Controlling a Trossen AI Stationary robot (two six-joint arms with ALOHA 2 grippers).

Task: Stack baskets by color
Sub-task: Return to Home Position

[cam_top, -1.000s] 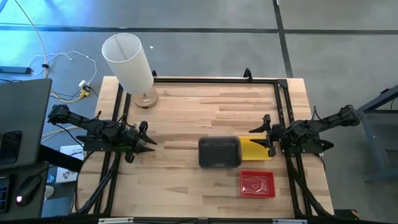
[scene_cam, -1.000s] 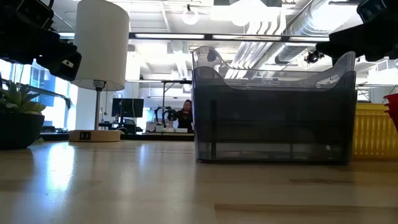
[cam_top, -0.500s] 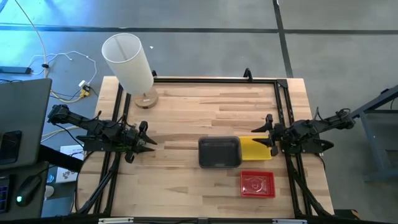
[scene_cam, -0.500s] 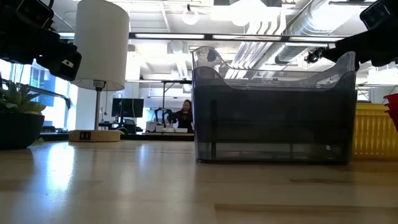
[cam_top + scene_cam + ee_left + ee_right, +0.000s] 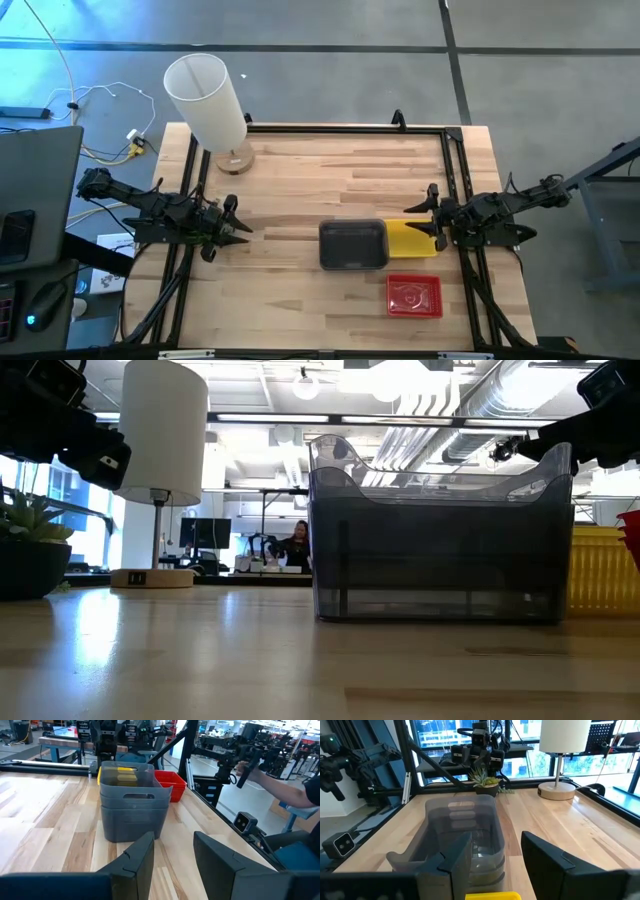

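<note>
Grey baskets [image 5: 352, 245] nested, smoky-translucent; yellow baskets [image 5: 408, 240], red baskets [image 5: 414, 296] near.

A: Where do the views sit?
B: One looks straight down on the whole worktop [image 5: 300, 180]; another sits level with its surface, close to the grey baskets [image 5: 440, 530].
A: And the wrist views?
B: They face each other across those baskets.
</note>
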